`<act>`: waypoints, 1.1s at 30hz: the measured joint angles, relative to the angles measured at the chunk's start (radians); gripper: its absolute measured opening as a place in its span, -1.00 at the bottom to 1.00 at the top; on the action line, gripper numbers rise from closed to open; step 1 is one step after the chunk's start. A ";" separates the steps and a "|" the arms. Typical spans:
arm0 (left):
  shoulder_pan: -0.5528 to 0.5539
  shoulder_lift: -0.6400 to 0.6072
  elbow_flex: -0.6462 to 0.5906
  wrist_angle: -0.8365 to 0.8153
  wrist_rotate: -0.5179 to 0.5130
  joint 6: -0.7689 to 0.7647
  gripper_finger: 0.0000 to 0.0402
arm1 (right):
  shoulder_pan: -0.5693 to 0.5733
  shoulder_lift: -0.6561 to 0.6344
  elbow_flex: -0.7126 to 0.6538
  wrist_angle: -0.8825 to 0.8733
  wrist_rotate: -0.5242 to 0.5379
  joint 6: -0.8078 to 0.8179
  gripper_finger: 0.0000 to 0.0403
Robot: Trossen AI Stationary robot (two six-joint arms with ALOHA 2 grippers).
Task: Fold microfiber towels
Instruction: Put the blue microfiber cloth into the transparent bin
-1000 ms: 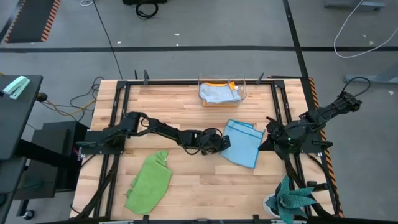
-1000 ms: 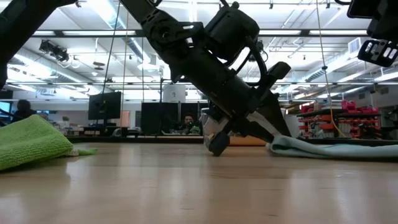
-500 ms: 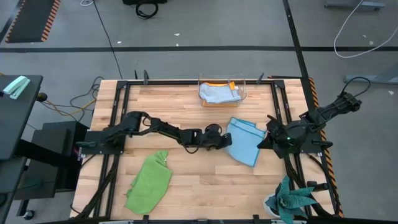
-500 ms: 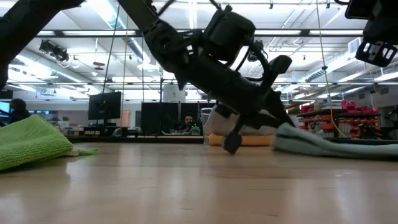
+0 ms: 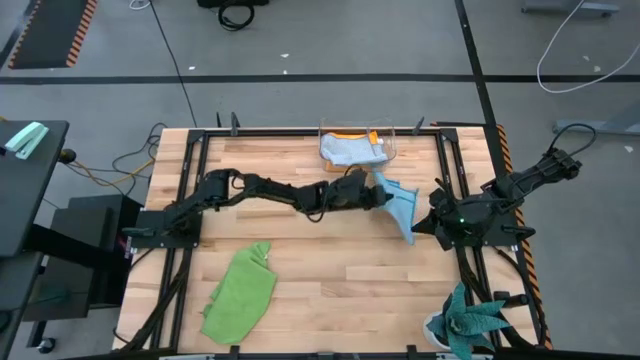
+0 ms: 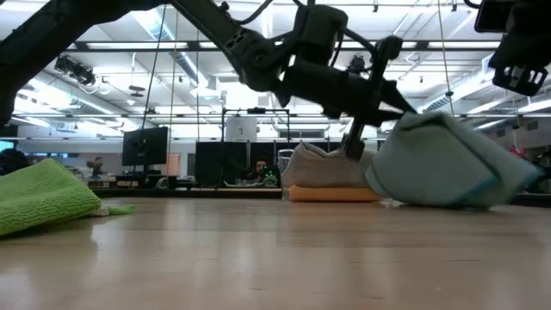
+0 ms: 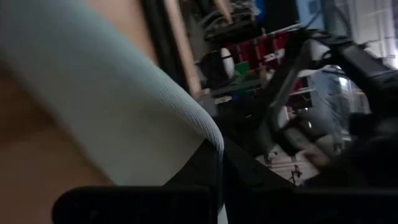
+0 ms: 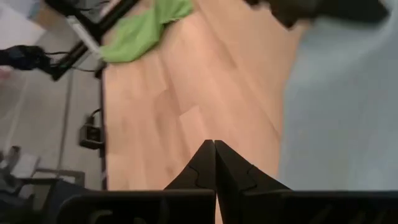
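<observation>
High view: left fingers (image 5: 375, 187) pinch light blue towel (image 5: 398, 207) (right fingers (image 8: 214, 163) closed).

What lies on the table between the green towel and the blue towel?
Nothing: in the high view only bare wood separates the green towel from the blue towel. The low view shows the bin between them, farther back.

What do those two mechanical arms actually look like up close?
Both arms are dark, nearly black, built from jointed segments. The left arm is long and slim with rounded joints, mounted on a black frame at the table's edge. The right arm shows a small green light near its gripper. Each ends in a gripper with two dark fingers tapering to a narrow tip.
</observation>
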 joint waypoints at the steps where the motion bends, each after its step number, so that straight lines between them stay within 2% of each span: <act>1: 0.008 0.000 0.019 -0.007 0.008 0.011 -0.95 | 0.000 0.000 0.000 -0.016 0.009 0.013 -0.99; 6: 0.047 -0.002 0.106 -0.106 0.036 0.068 -0.95 | 0.000 -0.002 0.000 -0.102 0.013 0.058 -0.99; 13: 0.108 -0.005 0.217 -0.156 0.089 0.136 -0.95 | 0.000 0.000 0.000 -0.083 0.001 0.061 -1.00; 17: 0.149 -0.005 0.292 -0.174 0.127 0.181 -0.95 | 0.000 0.000 0.000 -0.083 0.038 0.079 -1.00; 24: 0.215 -0.005 0.445 -0.286 0.189 0.259 -0.95 | 0.000 0.000 0.000 -0.083 0.071 0.079 -1.00; 33: 0.351 -0.005 0.609 -0.436 0.279 0.276 -0.95 | 0.000 0.000 0.000 -0.083 0.084 0.079 -1.00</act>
